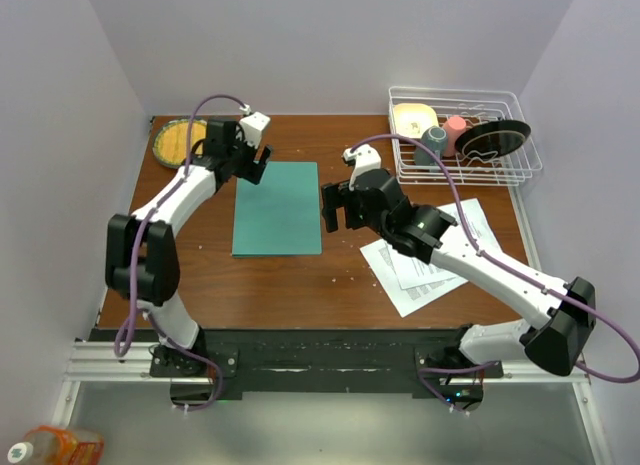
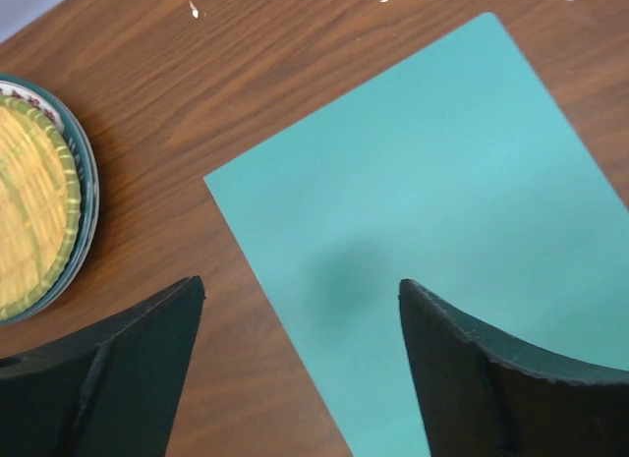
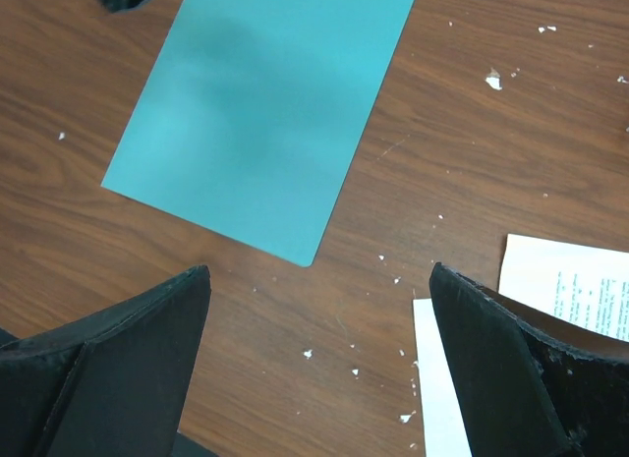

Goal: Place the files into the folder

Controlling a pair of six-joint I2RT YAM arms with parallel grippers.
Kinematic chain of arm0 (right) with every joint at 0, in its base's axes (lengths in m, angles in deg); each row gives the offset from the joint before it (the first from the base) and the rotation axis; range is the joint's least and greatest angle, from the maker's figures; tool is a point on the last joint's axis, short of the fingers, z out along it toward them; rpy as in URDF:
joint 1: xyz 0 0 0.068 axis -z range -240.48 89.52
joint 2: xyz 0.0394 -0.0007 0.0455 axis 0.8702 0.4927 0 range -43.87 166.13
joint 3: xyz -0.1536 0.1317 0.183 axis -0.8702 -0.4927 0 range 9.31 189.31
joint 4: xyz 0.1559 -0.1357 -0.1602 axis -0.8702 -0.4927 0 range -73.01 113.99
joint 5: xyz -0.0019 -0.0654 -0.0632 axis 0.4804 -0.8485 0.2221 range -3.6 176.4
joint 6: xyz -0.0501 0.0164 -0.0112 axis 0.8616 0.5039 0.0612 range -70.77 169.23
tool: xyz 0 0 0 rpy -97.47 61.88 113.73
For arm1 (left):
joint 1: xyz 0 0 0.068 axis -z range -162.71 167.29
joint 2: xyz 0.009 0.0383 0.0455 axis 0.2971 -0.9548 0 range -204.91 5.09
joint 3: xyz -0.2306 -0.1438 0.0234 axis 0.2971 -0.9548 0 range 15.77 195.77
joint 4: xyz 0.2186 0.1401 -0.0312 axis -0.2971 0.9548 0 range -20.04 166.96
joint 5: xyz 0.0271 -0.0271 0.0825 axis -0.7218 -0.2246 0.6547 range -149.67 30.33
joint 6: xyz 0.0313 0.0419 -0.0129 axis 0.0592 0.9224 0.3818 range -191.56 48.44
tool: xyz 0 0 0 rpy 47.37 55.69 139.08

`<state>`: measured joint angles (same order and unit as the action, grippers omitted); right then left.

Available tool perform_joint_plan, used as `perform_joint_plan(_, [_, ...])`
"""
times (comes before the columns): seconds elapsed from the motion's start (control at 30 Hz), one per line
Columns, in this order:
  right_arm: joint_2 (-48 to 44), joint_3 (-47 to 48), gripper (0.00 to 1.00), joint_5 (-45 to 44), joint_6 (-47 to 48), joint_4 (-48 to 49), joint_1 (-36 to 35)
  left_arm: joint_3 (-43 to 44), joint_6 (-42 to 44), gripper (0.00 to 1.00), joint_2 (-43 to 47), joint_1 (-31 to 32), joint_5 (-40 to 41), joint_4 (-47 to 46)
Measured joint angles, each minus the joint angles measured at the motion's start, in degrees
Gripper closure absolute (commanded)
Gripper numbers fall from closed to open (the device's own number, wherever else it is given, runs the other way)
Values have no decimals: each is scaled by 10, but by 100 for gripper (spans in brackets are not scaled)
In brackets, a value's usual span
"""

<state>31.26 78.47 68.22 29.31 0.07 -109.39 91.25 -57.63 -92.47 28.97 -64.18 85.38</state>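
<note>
The teal-green folder (image 1: 277, 209) lies closed and flat on the wooden table, left of centre. The files (image 1: 430, 250), white printed sheets, lie fanned out to its right, partly under my right arm. My left gripper (image 1: 254, 169) is open and empty above the folder's far left corner; in the left wrist view its jaws (image 2: 300, 285) straddle the folder's (image 2: 442, 182) left edge. My right gripper (image 1: 331, 211) is open and empty beside the folder's right edge. The right wrist view shows it (image 3: 319, 270) over bare table between the folder (image 3: 260, 113) and the files (image 3: 570, 290).
A white wire dish rack (image 1: 455, 89) with bowls, cups and a dark plate stands at the back right. A yellow-green woven plate (image 1: 178, 140) sits at the back left, also in the left wrist view (image 2: 34, 216). Small white paper scraps dot the table (image 3: 493, 80).
</note>
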Motion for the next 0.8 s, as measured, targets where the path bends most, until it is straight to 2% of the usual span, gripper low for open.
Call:
perform_joint_plan(0.1, [-6, -16, 1, -4, -3, 7, -3, 16, -3, 9, -48, -1, 10, -17])
perform_joint_plan(0.27, [-15, -39, 1, -4, -8, 18, -10, 33, -10, 5, -73, -1, 24, -42])
perform_joint_plan(0.37, [-17, -48, 1, -4, -12, 26, -14, 71, -12, 4, -98, -5, 30, -54])
perform_joint_plan(0.57, [-24, -59, 1, -16, -24, 36, -39, 196, -12, 0, -212, -17, 44, -64])
perform_joint_plan(0.8, [-24, -63, 1, -50, -32, 39, -82, 230, -40, 0, -274, -48, 31, -33])
